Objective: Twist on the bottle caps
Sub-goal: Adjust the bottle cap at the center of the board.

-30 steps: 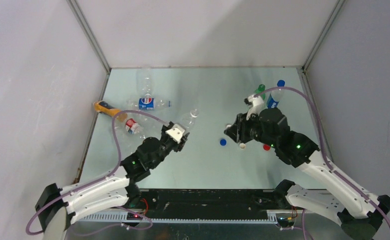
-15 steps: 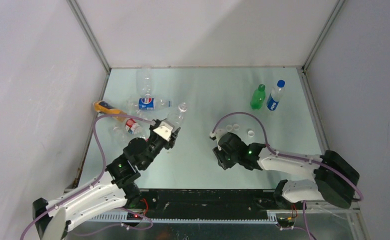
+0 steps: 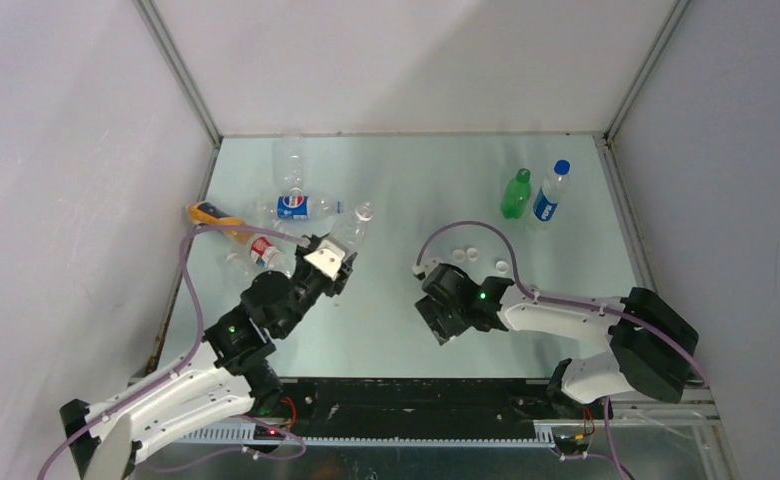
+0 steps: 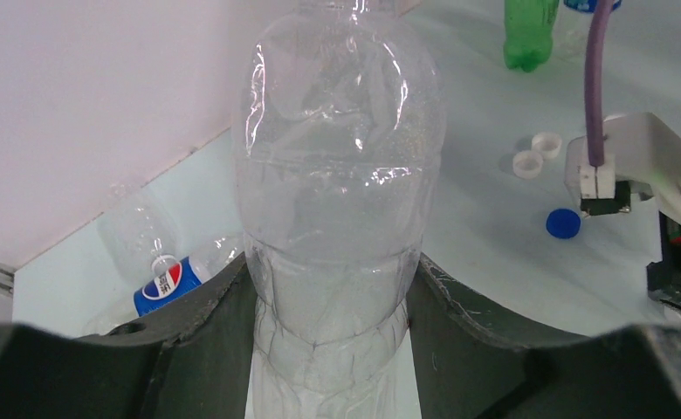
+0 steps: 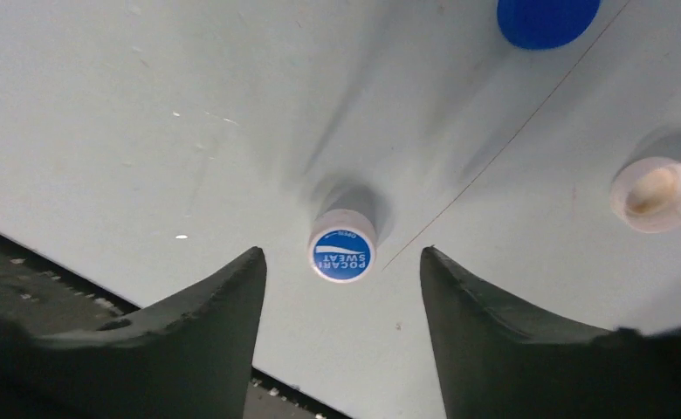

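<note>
bottle caps (image 3: 474,252) lie loose on the counter (image 3: 396,170) around the right claw (image 5: 340,262), which is released, spread wide and grasping nothing. between its fingertips, touching neither, a blue-topped cap (image 5: 342,255) with white print sits flat on the counter. farther out in the right wrist view are a plain blue cap (image 5: 546,13) at the top edge and a cream cap (image 5: 657,193) lying open side up, each well apart from the others. the left claw (image 4: 333,279) is clenched on a clear bottle (image 4: 337,175), both fingers (image 4: 202,327) pressed against its lower body and its neck pointing toward the far side. beyond it, two white caps (image 4: 546,144) lie just beside each other. from above, a green bottle (image 3: 515,193) and a blue-labelled bottle (image 3: 550,192) with a blue cap on stand upright side by side at the far right. at the far left an orange-yellow bottle (image 3: 211,214) and a pepsi-labelled bottle (image 3: 296,206) lie on their sides near the wall
</note>
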Robot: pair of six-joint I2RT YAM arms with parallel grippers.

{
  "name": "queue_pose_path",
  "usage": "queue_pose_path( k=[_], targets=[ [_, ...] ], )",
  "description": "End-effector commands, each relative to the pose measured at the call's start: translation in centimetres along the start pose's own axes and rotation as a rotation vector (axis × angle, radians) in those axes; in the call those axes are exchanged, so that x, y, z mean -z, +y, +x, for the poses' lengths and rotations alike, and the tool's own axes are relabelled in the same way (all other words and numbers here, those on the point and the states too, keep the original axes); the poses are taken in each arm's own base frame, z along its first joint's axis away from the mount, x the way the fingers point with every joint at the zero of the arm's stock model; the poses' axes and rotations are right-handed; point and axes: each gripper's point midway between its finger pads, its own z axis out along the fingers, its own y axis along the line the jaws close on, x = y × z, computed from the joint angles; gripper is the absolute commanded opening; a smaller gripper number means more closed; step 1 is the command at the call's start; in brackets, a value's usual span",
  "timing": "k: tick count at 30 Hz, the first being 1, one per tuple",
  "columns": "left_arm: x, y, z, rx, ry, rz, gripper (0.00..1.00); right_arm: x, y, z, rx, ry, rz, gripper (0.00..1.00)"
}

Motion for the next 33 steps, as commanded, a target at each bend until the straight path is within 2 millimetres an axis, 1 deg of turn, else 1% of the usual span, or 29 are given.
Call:
queue_pose_path(
  k=[1,2,5,8,12,16,20,27,30,33],
  targets=[
    [0.7,1.7,-2.9,-0.013,-0.042,-0.040,0.00,3.0,1.1,-2.1,-0.086,0.041,0.005,0.71],
    [0.8,1.9,-3.2,-0.012,-0.044,-0.043,0.00,3.2,1.3,-2.0,-0.107,0.060,0.004,0.73],
    [1.0,2.2,-3.3,-0.019,-0.029,-0.050,0.00,4.2,1.6,-2.6,-0.185,0.120,0.037,0.73],
    [1.3,2.7,-3.7,-0.021,-0.024,-0.062,0.00,4.3,1.9,-2.8,-0.289,0.169,0.060,0.73],
    [1.6,2.8,-4.0,-0.027,-0.022,-0.059,0.00,3.5,2.1,-2.7,-0.358,0.200,0.074,0.71],
    [1.9,2.9,-3.8,-0.035,-0.013,-0.055,0.00,2.7,1.5,-2.1,-0.384,0.237,0.109,0.66],
    [2.0,2.8,-3.6,-0.042,-0.009,-0.046,0.00,1.7,0.7,-1.8,-0.388,0.250,0.138,0.62],
    [2.2,2.5,-3.5,-0.053,-0.008,-0.025,0.00,-0.1,0.3,-1.2,-0.387,0.274,0.156,0.54],
    [2.2,2.3,-3.4,-0.059,-0.004,-0.014,0.00,-0.7,-0.2,-0.7,-0.391,0.281,0.172,0.52],
    [2.2,2.1,-3.3,-0.064,0.000,-0.002,0.00,-1.1,-0.3,-0.2,-0.397,0.293,0.170,0.51]
  ],
)
